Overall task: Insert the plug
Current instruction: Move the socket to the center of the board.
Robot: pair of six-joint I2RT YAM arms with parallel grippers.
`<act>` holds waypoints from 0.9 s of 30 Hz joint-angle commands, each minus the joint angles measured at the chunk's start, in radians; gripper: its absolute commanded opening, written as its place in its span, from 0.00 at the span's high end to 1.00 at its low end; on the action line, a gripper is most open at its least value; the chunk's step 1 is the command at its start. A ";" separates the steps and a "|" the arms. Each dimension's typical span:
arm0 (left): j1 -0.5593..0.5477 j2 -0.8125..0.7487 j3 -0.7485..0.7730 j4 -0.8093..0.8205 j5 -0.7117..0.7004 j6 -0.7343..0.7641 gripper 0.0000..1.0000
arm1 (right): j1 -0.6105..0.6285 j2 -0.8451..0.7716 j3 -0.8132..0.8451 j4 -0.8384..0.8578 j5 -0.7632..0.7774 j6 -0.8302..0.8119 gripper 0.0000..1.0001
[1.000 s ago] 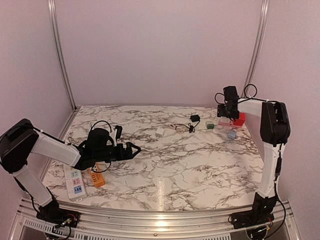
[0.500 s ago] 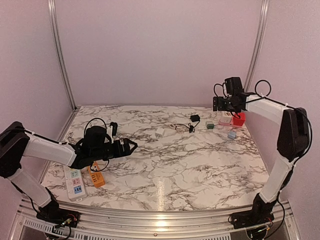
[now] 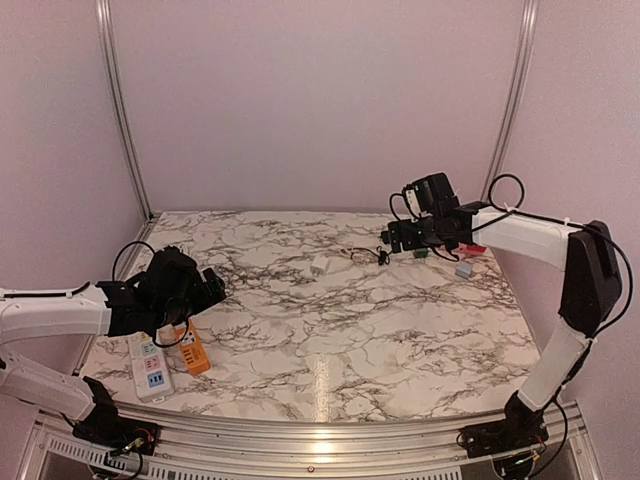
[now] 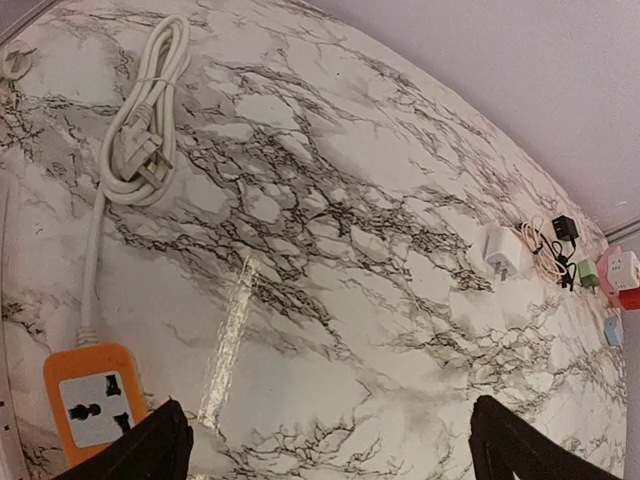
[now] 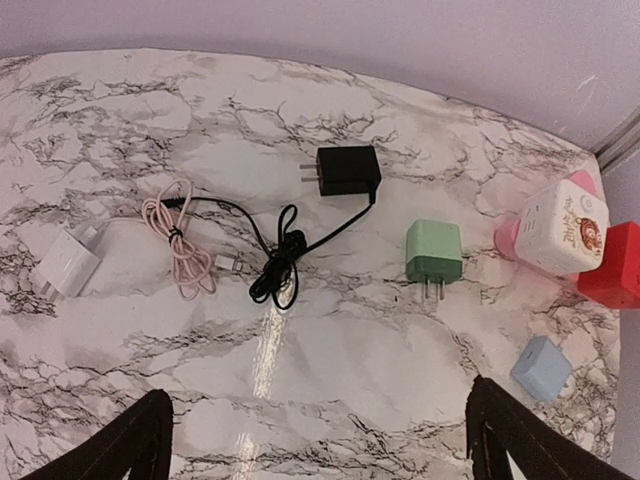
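White tubular links and black joints form the left arm point(image 3: 50, 312) and right arm point(image 3: 520, 232), thin black cables point(image 3: 503, 186) looping near the black left hand point(image 3: 212, 283) and right hand point(image 3: 395, 238).

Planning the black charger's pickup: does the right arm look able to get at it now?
Probably yes. The right tool hangs open above the black charger, which lies uncovered, with its own cable trailing over to a pink one.

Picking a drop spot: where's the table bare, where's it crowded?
Bare: the wide middle and near-right marble, between orange socket and blue cube. Crowded: far right around the black adapter and green plug; left edge by the white power strip.
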 commanded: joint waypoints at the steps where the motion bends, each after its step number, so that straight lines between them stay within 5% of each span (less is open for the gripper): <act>1: -0.009 -0.013 0.039 -0.251 -0.127 -0.122 0.01 | 0.020 -0.033 -0.018 0.024 -0.005 0.009 0.05; 9: -0.015 0.069 0.133 -0.454 -0.160 -0.181 0.01 | 0.024 -0.054 -0.053 0.043 -0.013 0.013 0.05; 27: -0.026 0.260 0.153 -0.493 -0.112 -0.234 0.01 | 0.025 -0.031 -0.050 0.053 -0.051 0.015 0.07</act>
